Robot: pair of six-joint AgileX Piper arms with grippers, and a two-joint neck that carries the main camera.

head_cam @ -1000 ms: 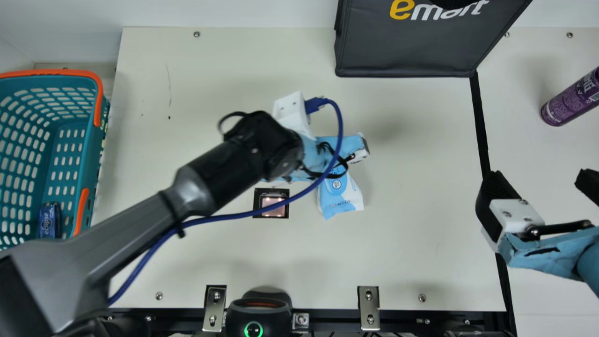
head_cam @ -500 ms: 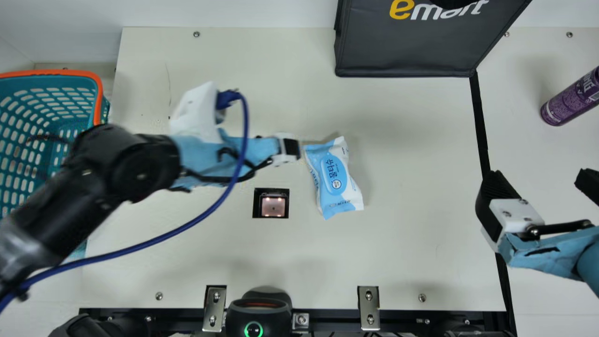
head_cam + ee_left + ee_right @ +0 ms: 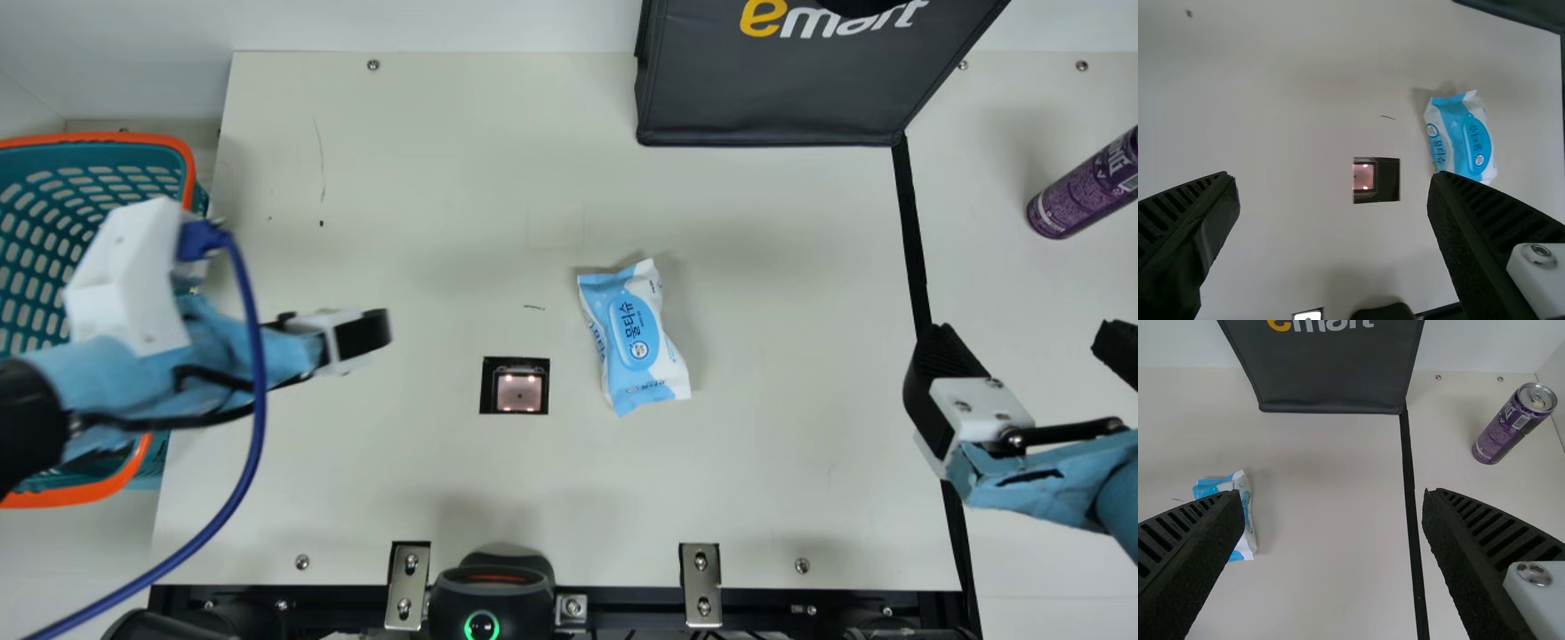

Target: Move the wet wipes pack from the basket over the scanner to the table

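Observation:
My left gripper (image 3: 364, 333) is over the table's left part beside the basket (image 3: 178, 147), well left of the wipes pack. In the left wrist view the left gripper (image 3: 1333, 180) stands open with nothing between its fingers. The blue and white wet wipes pack (image 3: 633, 333) lies on the table (image 3: 782, 444), right of the square scanner window (image 3: 518, 391); the left wrist view also has the pack (image 3: 1465, 140) and the scanner (image 3: 1371, 180). At the right edge my right gripper (image 3: 1022, 351) is open and empty; its own view has the right gripper (image 3: 1331, 497) and the partly hidden pack (image 3: 1245, 540).
A dark bag (image 3: 773, 89) stands at the back. A purple can (image 3: 1083, 187) is at the far right, beyond a black strip (image 3: 911, 231) on the table. Metal brackets (image 3: 701, 587) and a black device with a green ring (image 3: 484, 600) line the front edge.
My left arm has swung left from above the pack toward the basket, uncovering the pack and scanner. The pack lies unmoved between the last two main views. My right arm has stayed still.

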